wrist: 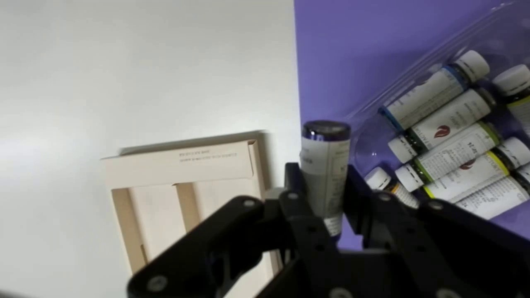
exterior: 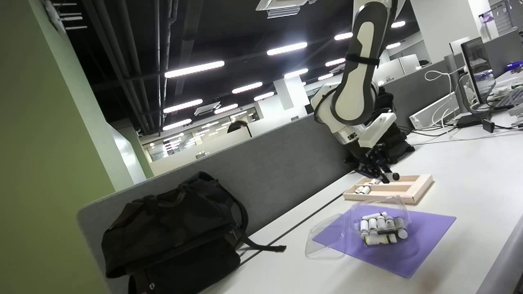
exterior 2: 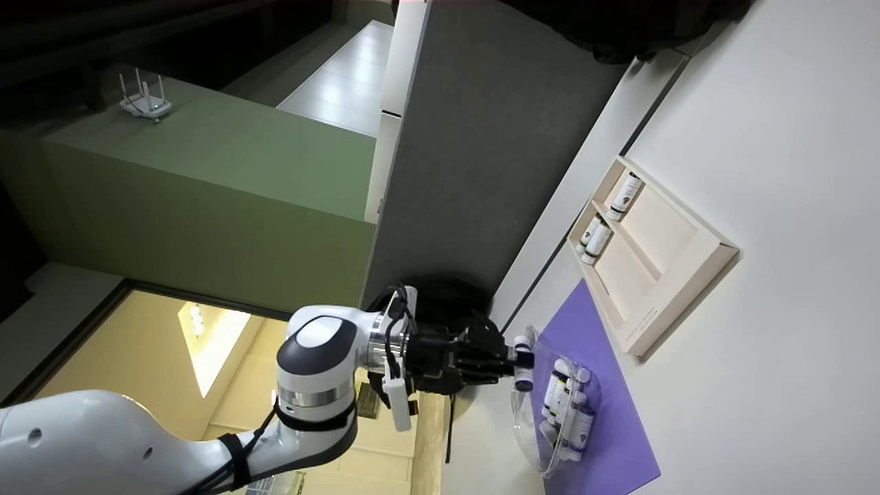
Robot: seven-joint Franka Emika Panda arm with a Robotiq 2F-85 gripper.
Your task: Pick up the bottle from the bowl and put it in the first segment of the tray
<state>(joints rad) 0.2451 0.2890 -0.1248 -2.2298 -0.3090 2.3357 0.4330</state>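
Black at gripper (wrist: pixel 324 176), clasping bottle (wrist: pixel 326 163), with tray (exterior 2: pixel 680 295) bottles (exterior 2: pixel 597 243) only in both exterior views, above white table (exterior: pixel 470 171) near partition (exterior: pixel 294 151).

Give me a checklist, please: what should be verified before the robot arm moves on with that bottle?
1. Held bottle gripped: ok; the gripper is shut on its sides.
2. Out of the clear plastic bowl: ok; it hangs apart from the bottles inside.
3. Over the tray: not ok, it seems; the wrist view shows it off the rim, against the purple mat.
4. Space in the tray: ok; one segment holds one bottle, the other segment two, and both have bare floor.
5. Tray flat on the table: ok.
6. Which segment is "first": cannot tell; no readable mark shows.
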